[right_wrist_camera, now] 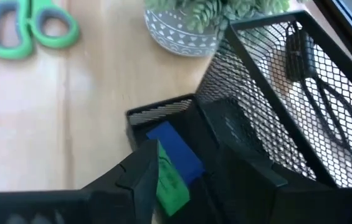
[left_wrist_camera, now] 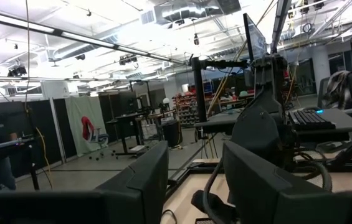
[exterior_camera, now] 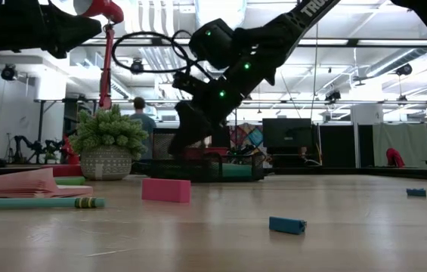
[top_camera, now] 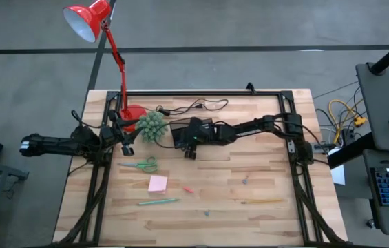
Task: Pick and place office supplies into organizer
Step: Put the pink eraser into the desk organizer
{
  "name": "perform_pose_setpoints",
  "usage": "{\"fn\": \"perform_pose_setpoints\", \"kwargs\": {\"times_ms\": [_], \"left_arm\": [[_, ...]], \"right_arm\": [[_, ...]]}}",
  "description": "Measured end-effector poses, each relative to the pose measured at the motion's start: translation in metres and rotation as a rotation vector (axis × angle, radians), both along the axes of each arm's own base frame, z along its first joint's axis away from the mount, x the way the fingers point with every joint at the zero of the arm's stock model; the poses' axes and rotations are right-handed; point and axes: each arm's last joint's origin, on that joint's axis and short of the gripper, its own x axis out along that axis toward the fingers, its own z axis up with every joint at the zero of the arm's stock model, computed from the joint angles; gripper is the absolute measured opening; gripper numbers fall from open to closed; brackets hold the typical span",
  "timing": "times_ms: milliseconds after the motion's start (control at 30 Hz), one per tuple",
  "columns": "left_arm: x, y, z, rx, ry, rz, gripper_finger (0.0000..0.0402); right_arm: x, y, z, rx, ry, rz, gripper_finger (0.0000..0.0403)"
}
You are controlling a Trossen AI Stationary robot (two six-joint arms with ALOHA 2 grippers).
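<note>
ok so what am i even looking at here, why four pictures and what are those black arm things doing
Two robot arms at a wooden table, filmed at once from above, from table height, and from a camera on each wrist. The right gripper hangs over the black mesh organizer, jaws open, with a blue and a green piece just below its fingers; it grips nothing. The left gripper waits open by the red lamp and potted plant. Green-handled scissors, a pink sticky-note pad, a green pen and a yellow stick lie loose.
</note>
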Motion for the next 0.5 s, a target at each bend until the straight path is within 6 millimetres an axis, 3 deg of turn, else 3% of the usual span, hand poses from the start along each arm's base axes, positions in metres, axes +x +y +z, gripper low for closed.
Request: {"fn": "perform_pose_setpoints", "kwargs": {"times_ms": [233,500], "left_arm": [[0.0,0.0,0.0,0.0,0.0,0.0,0.0139],[0.0,0.0,0.0,0.0,0.001,0.0,0.0139]], "right_arm": [[-0.006,0.026,0.019,0.075,-0.017,-0.009,0.016],[-0.01,0.078,0.031,0.116,-0.043,0.075,0.0156]]}}
